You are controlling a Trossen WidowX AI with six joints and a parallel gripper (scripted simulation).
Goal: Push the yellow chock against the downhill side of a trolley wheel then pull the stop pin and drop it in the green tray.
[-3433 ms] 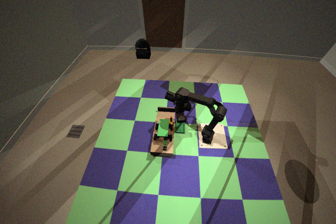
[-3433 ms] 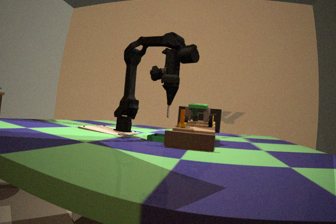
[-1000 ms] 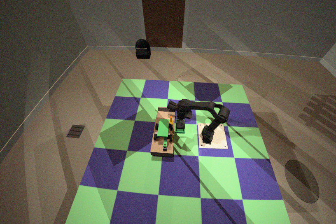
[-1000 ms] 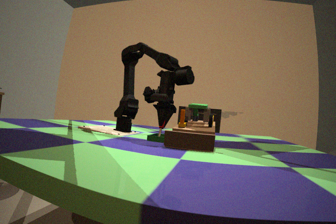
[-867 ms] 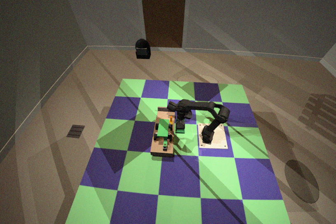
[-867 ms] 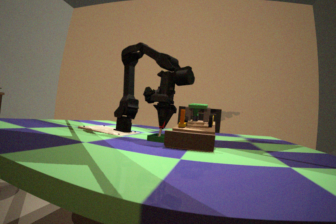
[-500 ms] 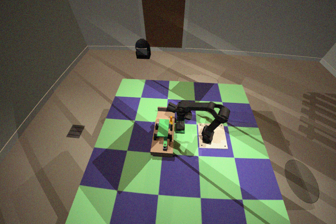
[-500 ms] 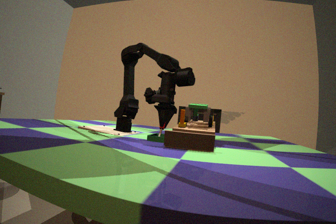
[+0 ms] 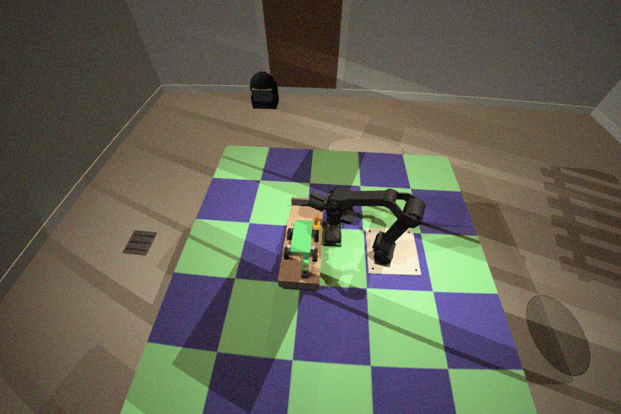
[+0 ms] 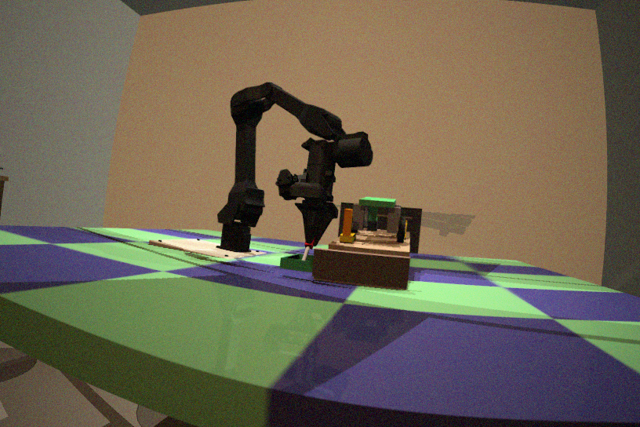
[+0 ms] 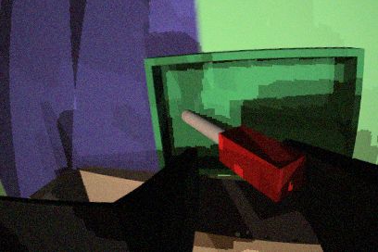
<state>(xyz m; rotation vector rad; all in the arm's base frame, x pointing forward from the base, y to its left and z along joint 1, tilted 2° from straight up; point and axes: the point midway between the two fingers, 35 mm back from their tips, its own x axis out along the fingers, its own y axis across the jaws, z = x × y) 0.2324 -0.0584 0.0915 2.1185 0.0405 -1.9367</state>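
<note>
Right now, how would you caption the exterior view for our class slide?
The gripper poised above the green tray, stop pin tilted beneath it.
</note>
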